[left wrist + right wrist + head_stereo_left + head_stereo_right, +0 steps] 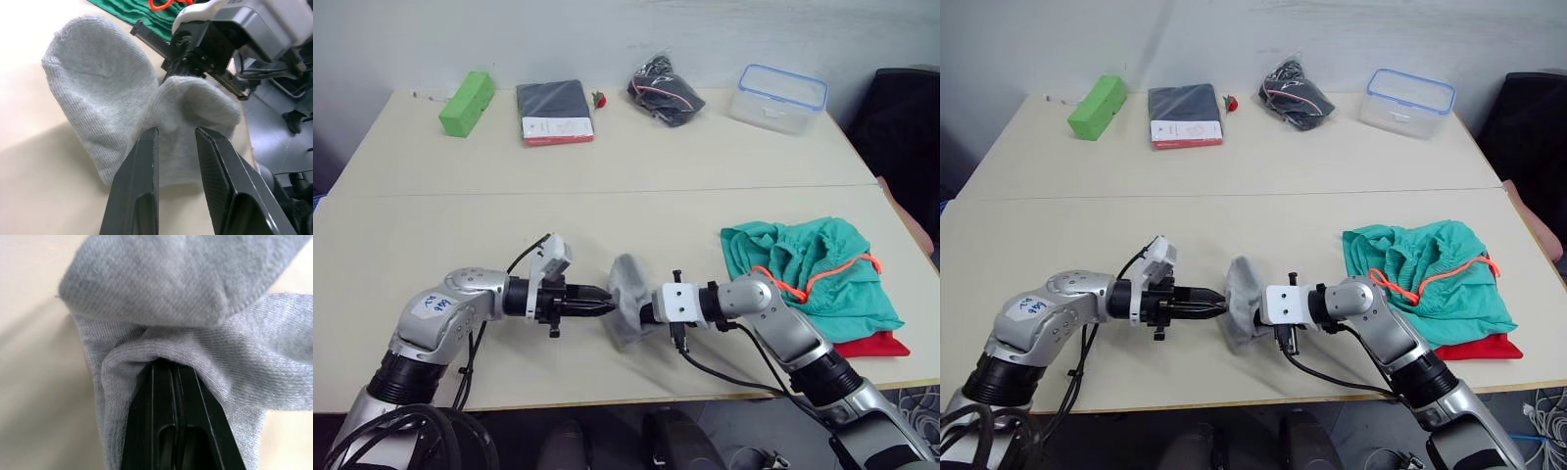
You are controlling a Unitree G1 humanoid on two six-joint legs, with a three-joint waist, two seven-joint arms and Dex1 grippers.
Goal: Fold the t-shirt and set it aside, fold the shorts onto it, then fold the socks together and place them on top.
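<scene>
The light grey socks (628, 299) are bunched and held just above the table's front middle. My right gripper (171, 366) is shut on the socks, with cloth wrapped around its fingers. From the left, my left gripper (176, 134) points at the socks, its fingers narrowly open with the tips against the cloth. The teal-green shorts (813, 264) with the orange drawstring lie crumpled at the right. They rest on the red t-shirt (871, 345), of which only a folded edge peeks out near the table's front edge.
Along the far edge of the table (460, 225) stand a green box (467, 103), a dark packaged garment (555, 111), a black bag (666, 91) and a clear plastic container (781, 96). A black chair (906, 117) stands at the far right.
</scene>
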